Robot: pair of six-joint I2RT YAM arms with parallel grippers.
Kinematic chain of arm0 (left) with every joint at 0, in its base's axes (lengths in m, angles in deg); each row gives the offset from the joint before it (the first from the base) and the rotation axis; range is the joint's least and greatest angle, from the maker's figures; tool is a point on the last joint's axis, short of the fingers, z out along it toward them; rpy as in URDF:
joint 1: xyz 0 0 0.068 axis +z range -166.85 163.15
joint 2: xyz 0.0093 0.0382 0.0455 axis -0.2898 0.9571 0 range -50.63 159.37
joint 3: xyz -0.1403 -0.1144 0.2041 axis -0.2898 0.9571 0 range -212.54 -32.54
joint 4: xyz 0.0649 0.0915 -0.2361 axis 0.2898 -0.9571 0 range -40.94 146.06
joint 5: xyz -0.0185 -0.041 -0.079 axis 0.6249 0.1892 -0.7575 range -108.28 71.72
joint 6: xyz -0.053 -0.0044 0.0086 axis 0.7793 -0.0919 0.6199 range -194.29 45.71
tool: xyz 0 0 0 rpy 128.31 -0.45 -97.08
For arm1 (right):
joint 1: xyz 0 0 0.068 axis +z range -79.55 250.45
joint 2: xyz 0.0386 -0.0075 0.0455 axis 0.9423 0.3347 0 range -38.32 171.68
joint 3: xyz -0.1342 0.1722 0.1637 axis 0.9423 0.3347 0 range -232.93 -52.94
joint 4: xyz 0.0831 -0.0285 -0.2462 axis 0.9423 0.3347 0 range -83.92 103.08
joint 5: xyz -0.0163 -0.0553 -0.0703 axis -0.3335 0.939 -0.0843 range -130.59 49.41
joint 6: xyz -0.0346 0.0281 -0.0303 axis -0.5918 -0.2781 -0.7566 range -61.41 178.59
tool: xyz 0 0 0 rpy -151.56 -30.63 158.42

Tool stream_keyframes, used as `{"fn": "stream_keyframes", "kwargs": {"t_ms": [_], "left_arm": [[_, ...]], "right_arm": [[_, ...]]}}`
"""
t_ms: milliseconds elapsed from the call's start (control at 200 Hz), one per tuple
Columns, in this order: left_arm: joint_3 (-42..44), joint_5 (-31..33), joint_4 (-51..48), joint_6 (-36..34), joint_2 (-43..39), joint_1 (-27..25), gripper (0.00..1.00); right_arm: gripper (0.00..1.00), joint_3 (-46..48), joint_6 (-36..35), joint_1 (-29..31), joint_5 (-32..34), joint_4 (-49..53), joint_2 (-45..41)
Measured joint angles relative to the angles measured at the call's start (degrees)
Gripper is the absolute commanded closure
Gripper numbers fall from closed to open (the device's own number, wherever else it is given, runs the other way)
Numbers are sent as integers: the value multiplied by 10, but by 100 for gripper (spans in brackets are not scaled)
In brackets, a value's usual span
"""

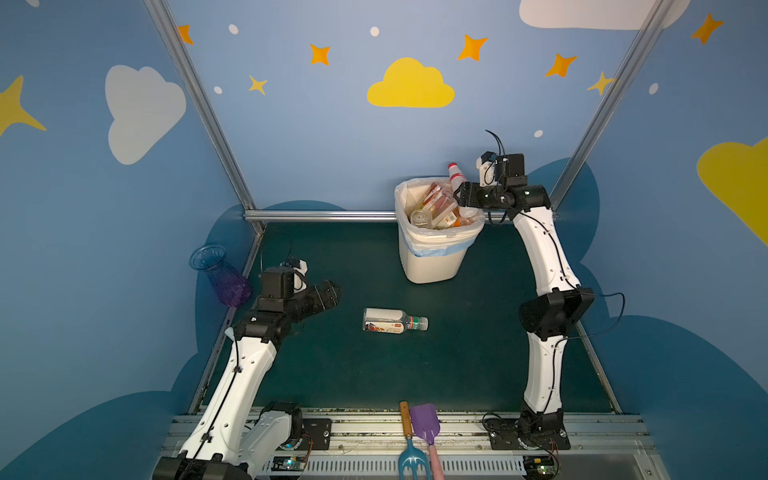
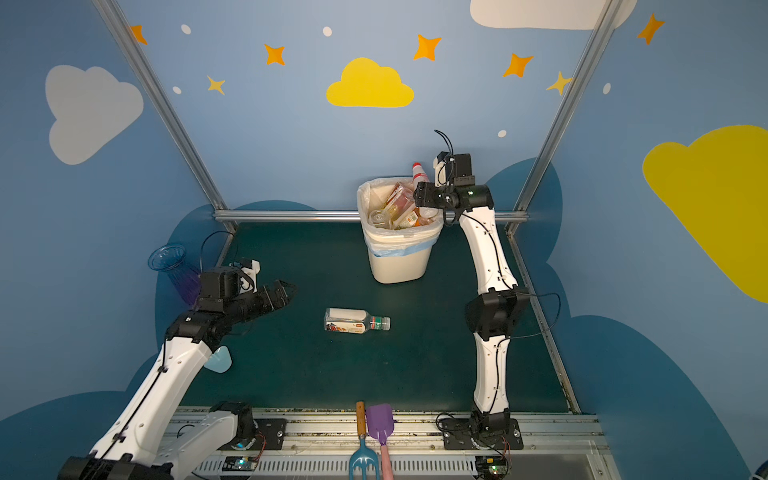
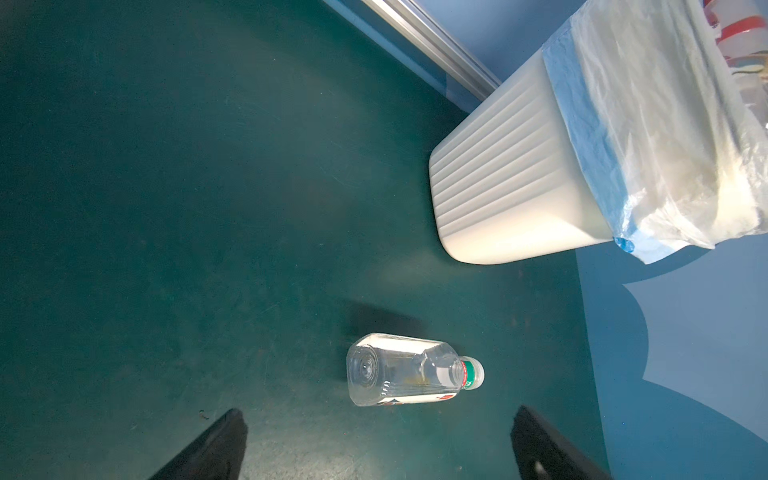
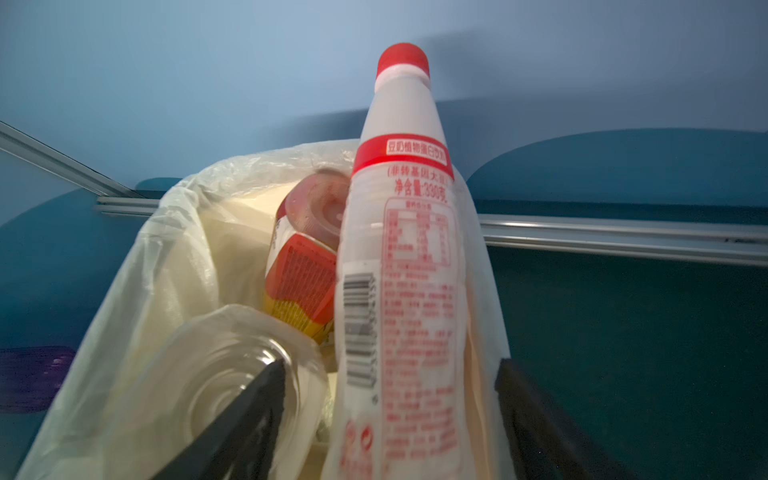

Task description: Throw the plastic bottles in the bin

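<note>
Right tool [image 4: 390,374], jaws apart over bin [image 1: 432,262]; white bottle [image 4: 399,249] standing loose between them. Left tool [image 3: 380,415] wide apart near clear bottle [image 3: 407,370] lying on counter [image 1: 457,353].

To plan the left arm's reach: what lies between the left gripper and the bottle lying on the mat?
Only bare green mat separates the left gripper from the bottle, in both top views and the left wrist view.
</note>
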Motion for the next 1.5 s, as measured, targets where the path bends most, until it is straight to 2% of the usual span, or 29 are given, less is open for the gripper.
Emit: {"fn": "stream_keyframes", "kwargs": {"t_ms": [160, 290, 335, 385, 461, 606, 821, 951, 1011, 1121, 1161, 1297, 1502], "left_arm": [[0, -1, 0, 0, -3, 1, 1], [0, -3, 0, 1, -5, 1, 1], [0, -4, 0, 2, -7, 1, 1], [0, -5, 0, 2, -9, 1, 1], [1, -9, 0, 3, -11, 1, 0], [1, -17, -1, 7, -14, 1, 1], [2, -19, 0, 14, -30, 1, 0], [9, -22, 0, 16, -31, 1, 0], [13, -23, 4, 19, -31, 1, 0], [15, -32, 13, 26, -22, 1, 1], [15, -34, 18, 28, -17, 1, 1], [15, -42, 33, 31, 0, 1, 0], [14, -47, 49, 31, 22, 1, 0]], "right_arm": [[16, 103, -4, 4, 10, -7, -96], [17, 129, -10, 3, 16, -14, -140], [21, 130, -11, 2, 17, -16, -148], [25, 131, -12, -1, 18, -16, -151], [27, 131, -14, -8, 21, -13, -150], [27, 150, -14, -23, 25, 6, -145], [22, 247, -2, -33, -23, 0, -152], [22, 248, 3, -32, -43, -4, -151], [29, 245, 4, -32, -51, -3, -150], [59, 231, 6, -31, -64, 5, -139], [66, 227, 15, -33, -68, 2, -137], [73, 227, 32, -43, -80, -1, -137], [77, 202, 42, -47, -111, 21, -129]]}}
